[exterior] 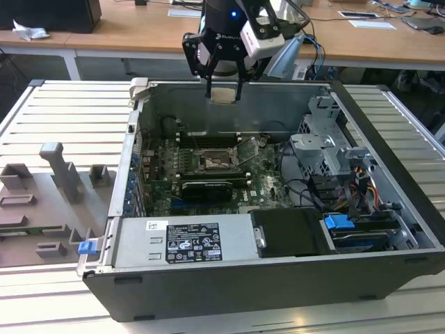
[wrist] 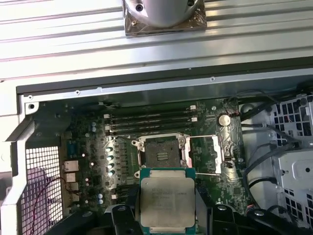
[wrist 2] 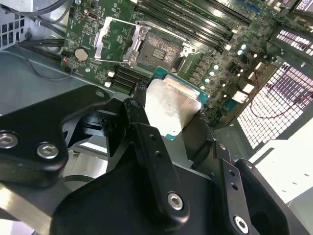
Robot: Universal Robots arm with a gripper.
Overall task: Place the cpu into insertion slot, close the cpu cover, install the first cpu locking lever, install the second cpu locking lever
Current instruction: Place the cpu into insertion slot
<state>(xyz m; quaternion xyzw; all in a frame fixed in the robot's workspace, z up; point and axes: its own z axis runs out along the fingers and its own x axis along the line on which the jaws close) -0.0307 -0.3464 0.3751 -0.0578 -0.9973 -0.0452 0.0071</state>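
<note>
We see a ribbed grey metal table (exterior: pixel 69 111) carrying an open computer case (exterior: pixel 229 285), which sits directly beneath the gripper (exterior: pixel 222 94). Well apart from the gripper, toward the exterior view's left, a grey plate of fixture blocks (exterior: pixel 59 174) lies just beside the case, with a small blue piece (exterior: pixel 87 245) at its edge.

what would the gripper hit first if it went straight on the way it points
Probably the open insertion slot, or the memory slots beside it; depth is unclear. The cpu it holds would touch first, ahead of the gripper.
</note>
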